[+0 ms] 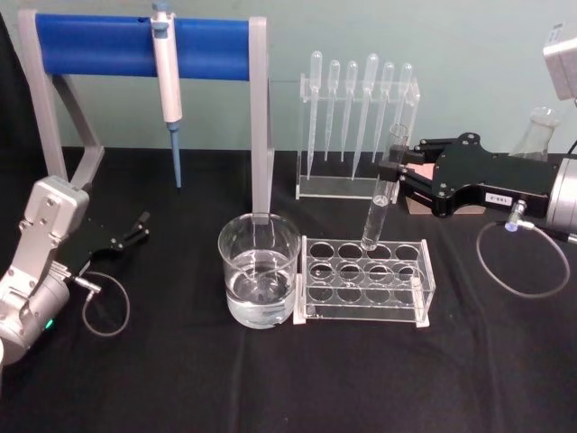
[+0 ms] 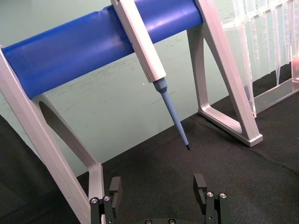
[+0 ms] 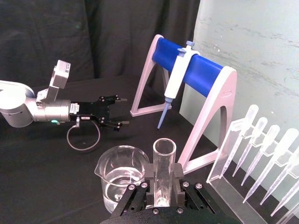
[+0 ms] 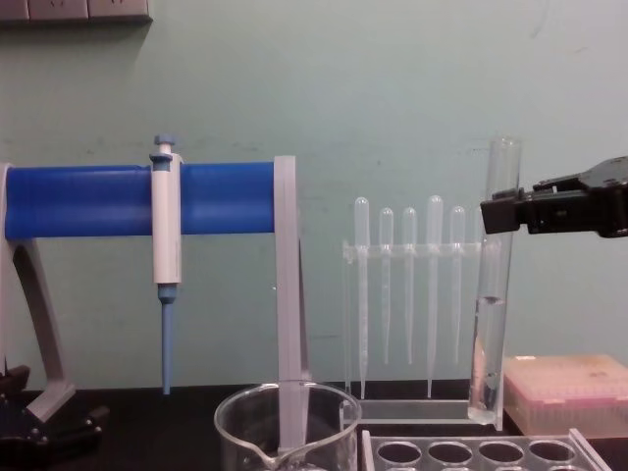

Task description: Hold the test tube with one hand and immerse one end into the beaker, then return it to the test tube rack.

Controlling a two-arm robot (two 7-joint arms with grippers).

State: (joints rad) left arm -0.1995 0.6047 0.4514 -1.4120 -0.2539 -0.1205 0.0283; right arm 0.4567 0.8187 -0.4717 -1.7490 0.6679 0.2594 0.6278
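My right gripper (image 1: 391, 170) is shut on the test tube (image 1: 380, 200), a long clear glass tube, pinching it near the open rim. The tube hangs upright just above the back row of the clear tube rack (image 1: 364, 281), its round bottom over a hole. In the chest view the test tube (image 4: 490, 324) holds clear liquid in its lower half, under the right gripper (image 4: 502, 212). The beaker (image 1: 260, 271), with water in it, stands just left of the rack. My left gripper (image 1: 137, 229) rests open at the far left, low over the table.
A blue-barred stand (image 1: 135, 43) with a white-and-blue pipette (image 1: 168, 86) rises behind the beaker. An acrylic rack of plastic pipettes (image 1: 359, 122) stands at the back, with a pink box (image 4: 564, 391) and a glass flask (image 1: 539, 135) at the right.
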